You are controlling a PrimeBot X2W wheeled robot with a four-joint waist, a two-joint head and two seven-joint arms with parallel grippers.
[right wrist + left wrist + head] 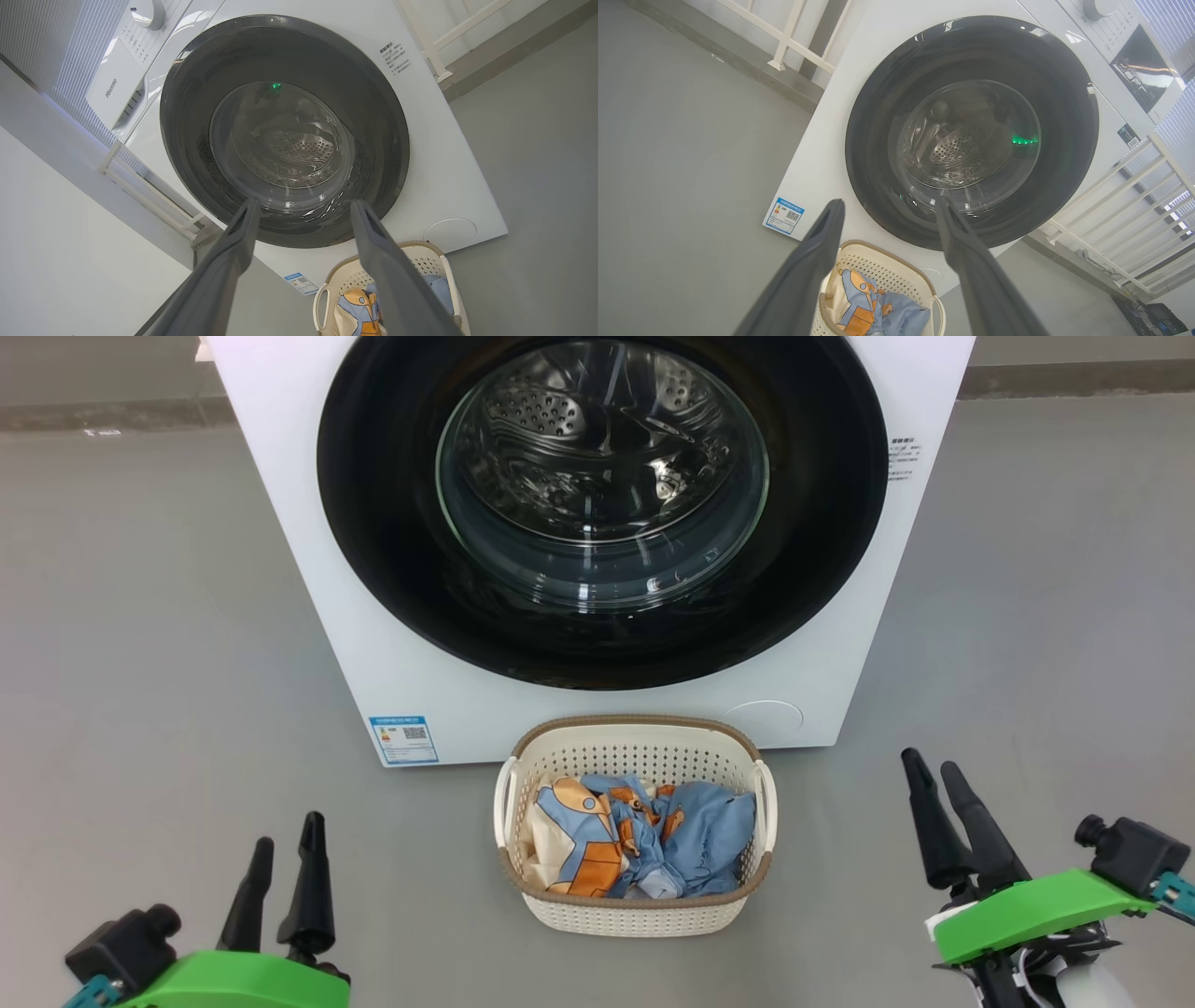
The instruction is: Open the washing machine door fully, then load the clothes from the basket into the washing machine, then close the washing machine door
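My left end effector (289, 833) and right end effector (931, 763) stand apart, empty; a cream perforated plastic basket (635, 721) holding blue-and-orange fabric clothes (644, 835) sits just before the white box-shaped washing machine (280, 476), whose round black-rimmed glass door (373, 523) is shut.

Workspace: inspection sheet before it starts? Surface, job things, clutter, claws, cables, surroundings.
Surface: grey floor, flat, no spills seen.
Washing machine: white front-loader, with a blue label sticker at its lower front corner.
Door: looks shut, and the steel drum shows through the glass.
Basket: on the floor directly in front of the machine, upright.
Clothes: blue and cream with orange print, piled inside the basket.
Clutter: some dark objects past the machine, near the railing.
Left claw: open, empty, left of the basket.
Right claw: open, empty, right of the basket.
Cables: nothing seen.
Surroundings: white railing beside the machine.
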